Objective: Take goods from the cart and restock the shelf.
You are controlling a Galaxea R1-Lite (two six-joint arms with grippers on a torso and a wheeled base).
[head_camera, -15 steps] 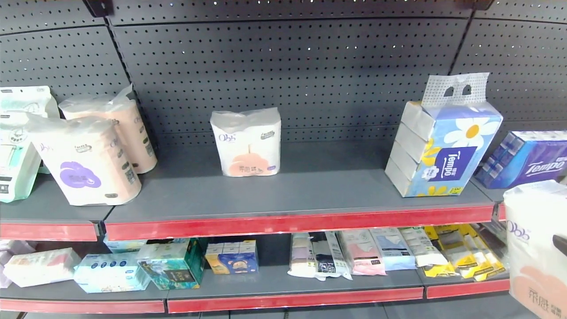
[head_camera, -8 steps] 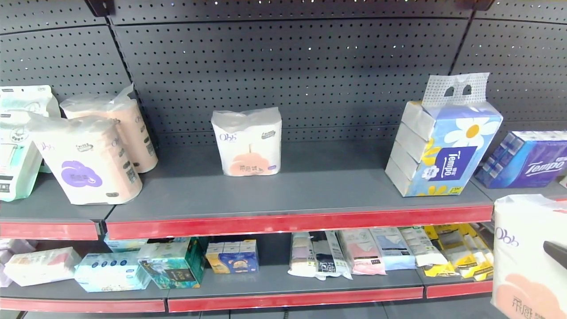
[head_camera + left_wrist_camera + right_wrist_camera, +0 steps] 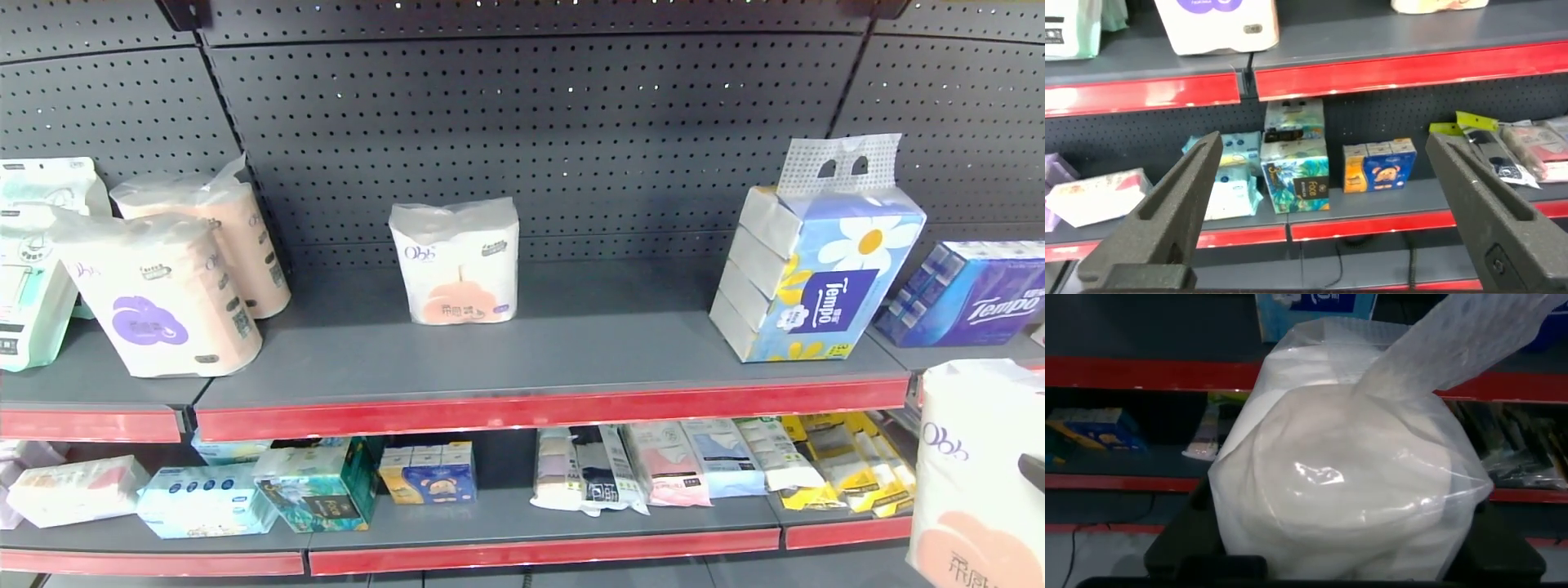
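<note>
A white pack of toilet rolls (image 3: 971, 482) with a peach print hangs at the lower right of the head view, in front of the shelf's right end and below its upper board. My right gripper (image 3: 1343, 547) is shut on it, its dark fingers (image 3: 1180, 539) pressing the plastic wrap from both sides; one finger (image 3: 1033, 472) shows at the pack's edge. A matching pack (image 3: 454, 261) stands mid-back on the upper shelf (image 3: 588, 335). My left gripper (image 3: 1324, 143) is open and holds nothing, level with the lower shelf (image 3: 1372, 224).
On the upper shelf stand two large roll packs (image 3: 163, 294) at the left and a flowered tissue pack (image 3: 816, 269) at the right, with bare board between. A blue tissue pack (image 3: 971, 302) lies farther right. Small boxes and packets (image 3: 326, 486) crowd the lower shelf.
The held pack has dropped a little lower in the head view and shifted slightly sideways. The shelf goods have not moved.
</note>
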